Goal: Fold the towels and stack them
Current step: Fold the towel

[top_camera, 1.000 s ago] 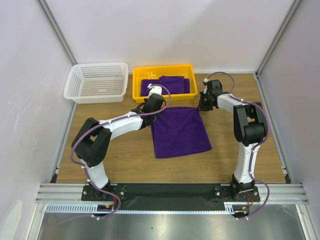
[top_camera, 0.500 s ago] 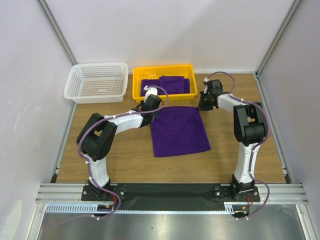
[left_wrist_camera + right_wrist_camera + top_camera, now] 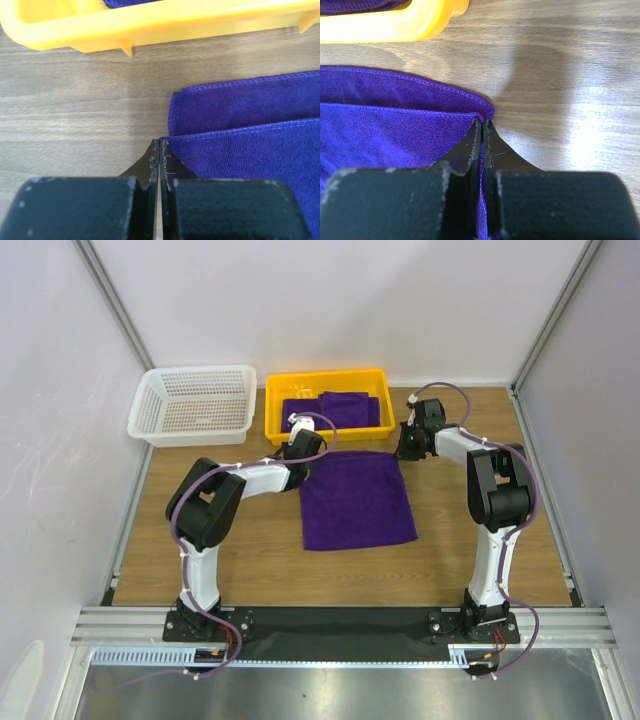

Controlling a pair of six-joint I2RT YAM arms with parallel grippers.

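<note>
White basket (image 3: 190,428) beside yellow tray (image 3: 325,375)

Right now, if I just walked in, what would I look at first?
The big purple towel folded in the middle of the table, with the left tool and right tool each pinching a far corner. Just behind it sits a bright yellow tray with more purple towels inside, and a white basket to its left.

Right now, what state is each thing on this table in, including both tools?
towel on the table, folded over in two layers, lying flat, far corners pinched.
left tool, shut on that towel's far left corner.
right tool, shut on its far right corner.
yellow tray, upright, holding cloth.
tray towels, piled inside the tray.
white basket, upright, nothing visible inside.
</note>
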